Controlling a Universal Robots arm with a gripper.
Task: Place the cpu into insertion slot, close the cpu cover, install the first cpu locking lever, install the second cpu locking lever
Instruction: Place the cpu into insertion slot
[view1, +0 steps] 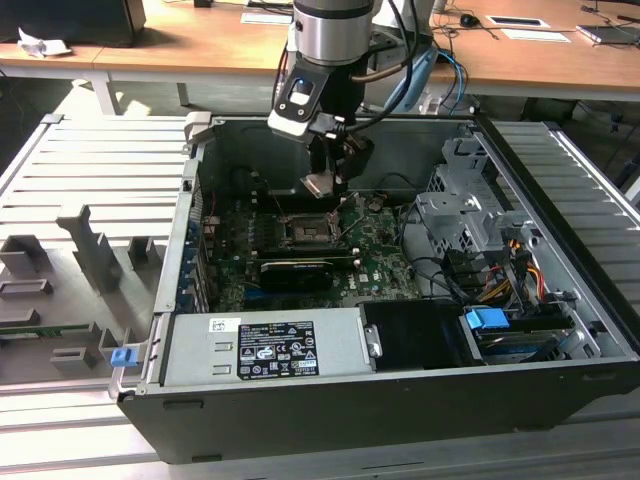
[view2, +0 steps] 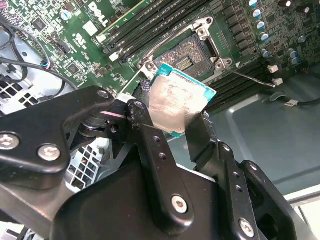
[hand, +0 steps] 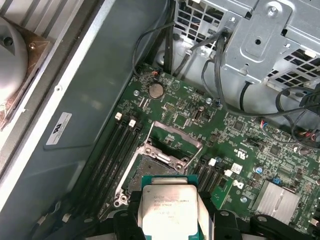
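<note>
My gripper (view1: 330, 180) hangs inside the open computer case, shut on the cpu (view1: 318, 185). In both wrist views the black fingers (view2: 150, 145) clamp two opposite edges of the cpu (view2: 177, 102), silvery face showing, teal rim around it. The chip (hand: 170, 205) is held a little above and to one side of the insertion slot (hand: 152, 175), not touching it. The slot (view2: 186, 59) is a dark square socket with a metal rim on the green board, and it stands bare. The cpu cover (hand: 165, 155) is swung up at the socket's right edge. Thin wire levers (view2: 250, 78) stick out beside the socket.
A long black card (view1: 295, 270) lies just in front of the socket. A metal drive cage (view1: 465, 215) with cable bundles (view1: 510, 270) is at the exterior view's right. The labelled power supply (view1: 265, 345) fills the near side. Case walls (view1: 400, 145) enclose the board.
</note>
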